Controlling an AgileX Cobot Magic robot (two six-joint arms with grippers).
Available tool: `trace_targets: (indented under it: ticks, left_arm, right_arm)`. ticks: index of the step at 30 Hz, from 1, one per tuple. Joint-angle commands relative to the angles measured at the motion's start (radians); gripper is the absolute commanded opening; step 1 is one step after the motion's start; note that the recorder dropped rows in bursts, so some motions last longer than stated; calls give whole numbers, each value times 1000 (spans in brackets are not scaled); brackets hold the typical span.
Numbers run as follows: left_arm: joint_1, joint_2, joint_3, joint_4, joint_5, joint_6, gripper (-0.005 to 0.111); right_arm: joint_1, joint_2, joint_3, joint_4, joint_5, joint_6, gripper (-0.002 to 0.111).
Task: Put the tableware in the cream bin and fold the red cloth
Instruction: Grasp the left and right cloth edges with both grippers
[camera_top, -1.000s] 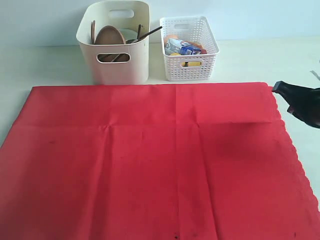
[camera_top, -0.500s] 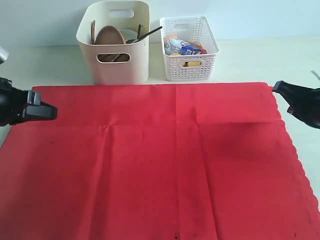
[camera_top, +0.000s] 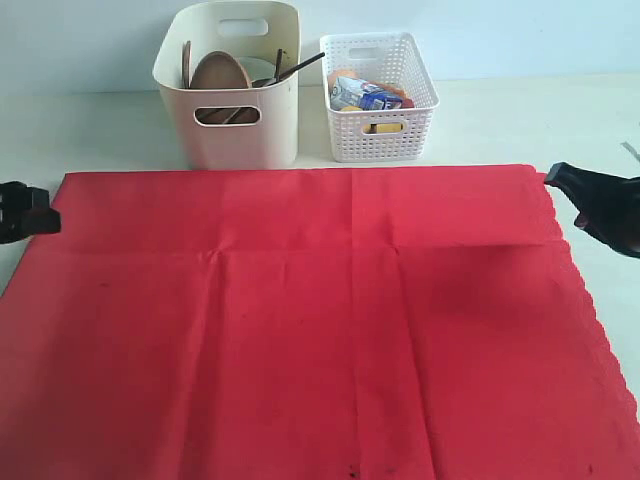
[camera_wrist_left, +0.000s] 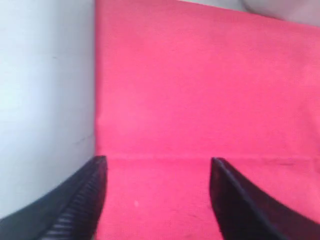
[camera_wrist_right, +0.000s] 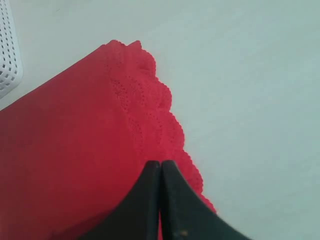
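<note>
The red cloth (camera_top: 300, 320) lies spread flat on the table, its scalloped edge (camera_wrist_right: 150, 100) on the right side. The cream bin (camera_top: 240, 140) stands behind it and holds a brown plate (camera_top: 220, 72) on edge and dark sticks (camera_top: 297, 68) that poke out; the rest of the tableware is hidden inside. My left gripper (camera_top: 40, 222) sits at the cloth's left edge; in the left wrist view the gripper (camera_wrist_left: 158, 160) is open over the cloth (camera_wrist_left: 200, 90). My right gripper (camera_wrist_right: 161, 163) is shut above the scalloped edge, with nothing seen between its fingers, near the cloth's far right corner (camera_top: 540, 172).
A white lattice basket (camera_top: 380, 140) with food items and a small carton stands right of the cream bin. Bare pale table (camera_top: 520, 110) lies behind the cloth and along its right side. The cloth runs past the picture's lower edge.
My left gripper came into view over the cloth's left edge, then drew back left to the border. The right gripper has barely moved. The cloth lies as before.
</note>
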Motion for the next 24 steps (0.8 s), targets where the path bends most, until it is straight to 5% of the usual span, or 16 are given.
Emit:
trace_targets:
  ticks: [1, 9, 12, 19, 24]
  left_arm:
    - [1, 41, 23, 21, -73, 5, 74]
    - [1, 154, 23, 25, -97, 55, 72]
    - [1, 181, 23, 25, -25, 107, 58]
    - [1, 202, 23, 1, 46, 177, 0]
    - [1, 202, 23, 17, 6, 179, 0]
  right_arm:
    - [-6, -8, 5, -10, -9, 2, 0]
    - [-6, -8, 5, -10, -11, 2, 0]
    - [-6, -8, 5, -10, -14, 2, 0]
    - [-6, -8, 5, -10, -13, 4, 0]
    - [-6, -8, 5, -10, -13, 4, 0]
